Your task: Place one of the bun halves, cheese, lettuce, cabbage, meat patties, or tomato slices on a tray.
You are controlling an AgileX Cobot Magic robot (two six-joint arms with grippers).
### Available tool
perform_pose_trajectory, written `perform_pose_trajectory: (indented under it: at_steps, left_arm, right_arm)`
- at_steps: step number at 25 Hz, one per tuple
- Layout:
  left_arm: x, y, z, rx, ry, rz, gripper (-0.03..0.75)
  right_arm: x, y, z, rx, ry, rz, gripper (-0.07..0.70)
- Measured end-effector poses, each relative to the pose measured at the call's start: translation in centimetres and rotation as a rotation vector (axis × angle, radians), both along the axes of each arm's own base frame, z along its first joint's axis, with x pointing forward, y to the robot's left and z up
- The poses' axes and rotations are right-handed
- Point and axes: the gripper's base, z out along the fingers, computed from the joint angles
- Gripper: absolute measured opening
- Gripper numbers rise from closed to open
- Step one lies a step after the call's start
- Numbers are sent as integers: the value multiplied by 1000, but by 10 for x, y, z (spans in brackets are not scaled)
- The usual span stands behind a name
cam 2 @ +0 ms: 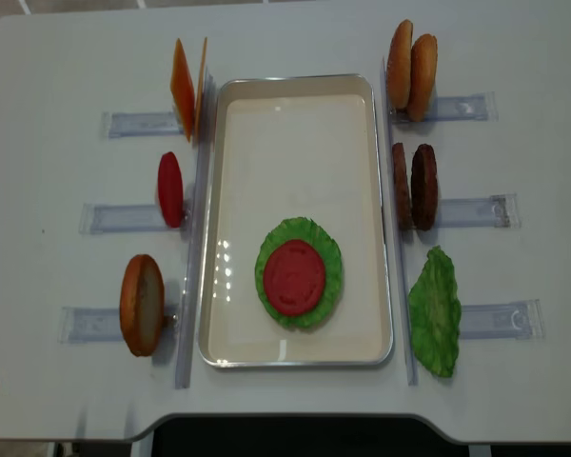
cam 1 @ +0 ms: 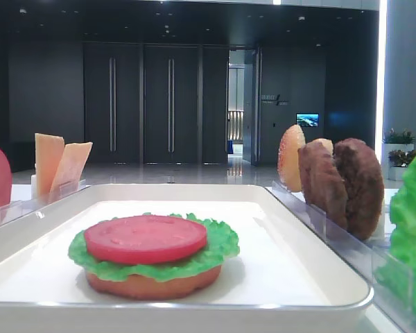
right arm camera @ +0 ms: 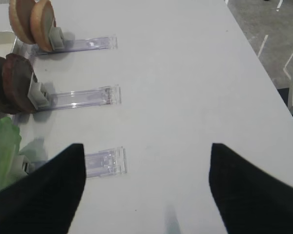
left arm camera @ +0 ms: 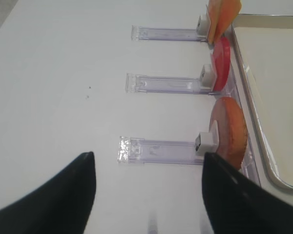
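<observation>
On the white tray (cam 2: 295, 162) lies a stack: a bun half (cam 1: 152, 283), lettuce (cam 2: 328, 286) and a tomato slice (cam 2: 294, 277) on top. Left of the tray stand cheese (cam 2: 186, 88), a tomato slice (cam 2: 169, 188) and a bun half (cam 2: 141, 305). On the right stand two bun halves (cam 2: 412, 69), two meat patties (cam 2: 415, 186) and a lettuce leaf (cam 2: 434, 311). Cabbage is out of view. My left gripper (left arm camera: 149, 156) hangs open and empty over the table, beside the bun half (left arm camera: 228, 130). The right gripper (right arm camera: 147, 146) is open and empty near the lettuce (right arm camera: 2, 146).
Clear plastic holder strips (cam 2: 138, 124) (cam 2: 476, 211) lie on the white table on both sides of the tray. One strip (left arm camera: 156, 148) sits just ahead of the left fingers, another (right arm camera: 105, 162) by the right gripper's left finger. The table's front edge (cam 2: 285, 416) runs below the tray.
</observation>
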Motion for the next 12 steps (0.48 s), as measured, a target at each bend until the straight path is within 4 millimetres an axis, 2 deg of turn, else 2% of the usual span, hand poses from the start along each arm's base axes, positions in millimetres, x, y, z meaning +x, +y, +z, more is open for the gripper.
perform_pose_trajectory:
  at_steps: [12]
  left_arm:
    - [0, 0, 0, 1, 0, 0, 518]
  right_arm:
    - [0, 0, 0, 0, 0, 0, 503]
